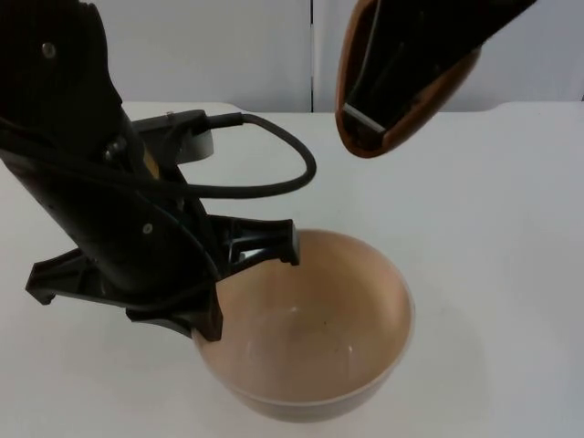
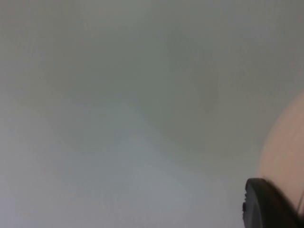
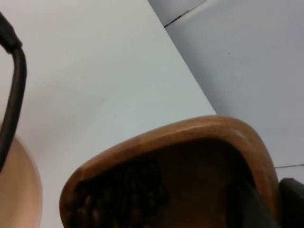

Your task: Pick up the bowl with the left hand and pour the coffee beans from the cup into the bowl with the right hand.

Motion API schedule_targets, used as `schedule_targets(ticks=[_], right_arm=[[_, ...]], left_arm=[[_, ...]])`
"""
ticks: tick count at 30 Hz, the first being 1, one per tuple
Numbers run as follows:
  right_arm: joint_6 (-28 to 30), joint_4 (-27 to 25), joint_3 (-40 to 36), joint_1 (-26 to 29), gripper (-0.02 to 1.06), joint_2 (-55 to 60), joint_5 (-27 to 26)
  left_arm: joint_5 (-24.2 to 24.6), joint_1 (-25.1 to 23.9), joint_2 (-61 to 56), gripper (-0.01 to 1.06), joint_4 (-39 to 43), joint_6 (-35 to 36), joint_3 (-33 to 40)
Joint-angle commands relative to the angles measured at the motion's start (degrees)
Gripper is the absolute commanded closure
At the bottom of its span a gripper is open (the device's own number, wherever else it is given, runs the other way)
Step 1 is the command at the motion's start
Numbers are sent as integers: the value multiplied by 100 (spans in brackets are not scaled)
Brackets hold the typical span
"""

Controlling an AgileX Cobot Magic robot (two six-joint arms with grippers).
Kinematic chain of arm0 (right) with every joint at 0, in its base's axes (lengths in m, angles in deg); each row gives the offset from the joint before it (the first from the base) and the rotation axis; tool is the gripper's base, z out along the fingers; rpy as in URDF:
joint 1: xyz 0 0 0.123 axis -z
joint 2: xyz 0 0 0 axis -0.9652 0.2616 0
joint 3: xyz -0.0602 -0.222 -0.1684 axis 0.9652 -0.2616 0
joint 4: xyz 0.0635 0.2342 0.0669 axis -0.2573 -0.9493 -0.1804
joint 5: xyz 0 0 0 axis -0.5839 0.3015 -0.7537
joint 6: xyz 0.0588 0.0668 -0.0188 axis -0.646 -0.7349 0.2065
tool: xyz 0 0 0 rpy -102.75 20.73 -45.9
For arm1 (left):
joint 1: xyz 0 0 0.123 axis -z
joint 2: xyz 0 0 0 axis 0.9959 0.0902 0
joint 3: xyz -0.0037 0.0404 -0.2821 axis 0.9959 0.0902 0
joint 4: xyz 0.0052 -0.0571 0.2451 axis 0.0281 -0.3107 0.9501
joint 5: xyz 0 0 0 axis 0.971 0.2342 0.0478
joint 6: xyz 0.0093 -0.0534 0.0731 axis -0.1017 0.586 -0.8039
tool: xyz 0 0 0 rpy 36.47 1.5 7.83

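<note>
— Holding the bowl (image 1: 315, 328) by its rim, are we? The left gripper (image 1: 239, 274) is sitting at the rim's left edge in the lower middle of the top frame.

— We are, as far as we can judge: one finger is reaching over the rim into the bowl and another is pressing outside, so the pincer is clamping the bowl's wall. We are gripping at the edge so that the open mouth is staying free for the pour. The bowl's pale inside is looking empty of beans.

— And the cup (image 1: 401, 87)?

— The right gripper (image 1: 429, 46) is carrying it at the upper right of the top frame, above and beyond the bowl, well apart from it. A finger is running inside the cup's wall, so we are taking it as pinched on the cup. The cup is tilting, mouth still facing mostly up, and in the right wrist view the coffee beans (image 3: 118, 197) are lying heaped against the lower side of the brown cup. We are judging that the pour is about to start; the cup is needing to come over the bowl first, or beans will be landing on the table.

— What are we working over?

— The white table top (image 1: 493, 228), ending at the grey partition wall (image 1: 228, 46) along the upper edge.
</note>
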Motion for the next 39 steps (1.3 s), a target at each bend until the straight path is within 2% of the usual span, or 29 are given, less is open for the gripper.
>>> schedule_targets(ticks=[1,22,29,39], right_arm=[[35,155,18,-24,104,-32,66],[190,558,18,-221,104,-28,190],[254,794,18,-414,104,324,308],[271,1547,18,-672,104,488,667]], left_arm=[[-23,34,-27,105,-76,2,8],[-23,34,-27,105,-76,2,8],[-11,34,-27,105,-76,2,8],[-1,34,-27,105,-76,2,8]])
